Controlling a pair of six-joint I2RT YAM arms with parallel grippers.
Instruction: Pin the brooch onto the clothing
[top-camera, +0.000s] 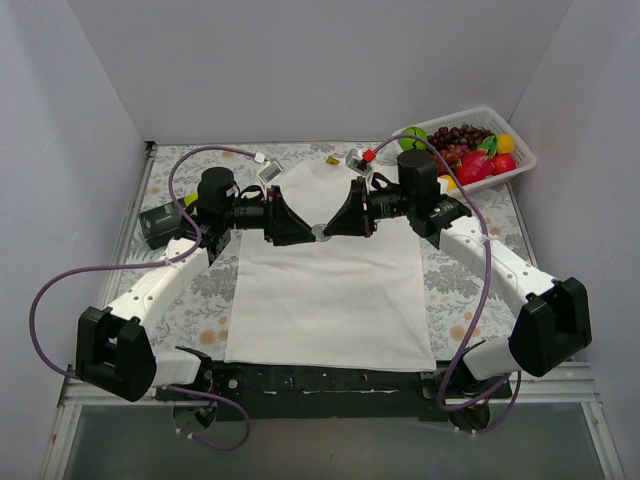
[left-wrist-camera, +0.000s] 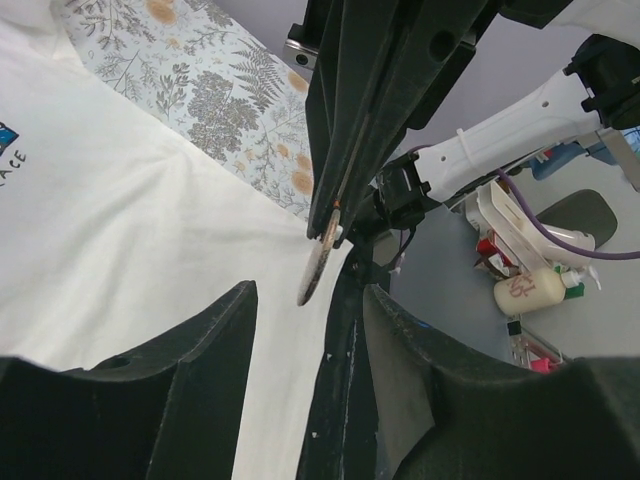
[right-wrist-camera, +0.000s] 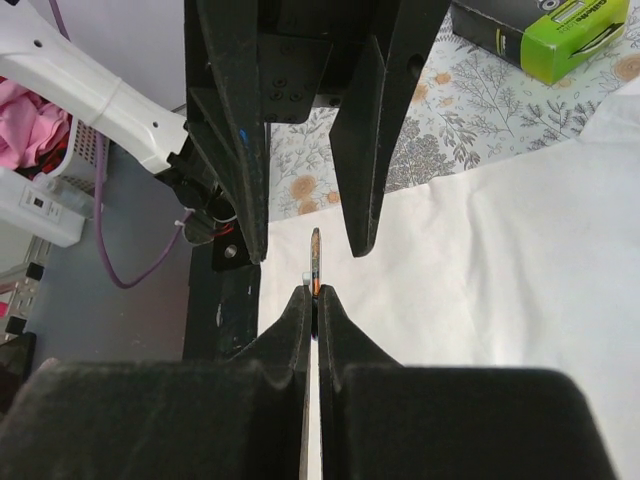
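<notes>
The white T-shirt (top-camera: 330, 300) lies flat on the table; its blue print shows only at the left edge of the left wrist view (left-wrist-camera: 5, 135). My right gripper (top-camera: 337, 227) is shut on the brooch (top-camera: 320, 232), a small silvery disc, and holds it edge-on above the shirt's upper middle. The disc sticks out past the right gripper's (right-wrist-camera: 316, 296) closed tips (right-wrist-camera: 316, 255). My left gripper (top-camera: 301, 232) faces it, open. In the left wrist view the brooch (left-wrist-camera: 315, 268) hangs just between the left gripper's (left-wrist-camera: 310, 298) spread tips, touching neither.
A white basket (top-camera: 519, 165) of fruit stands at the back right. A black and green box (top-camera: 160, 222) lies at the left beside the left arm, also in the right wrist view (right-wrist-camera: 540, 35). The floral cloth (top-camera: 450, 290) borders the shirt.
</notes>
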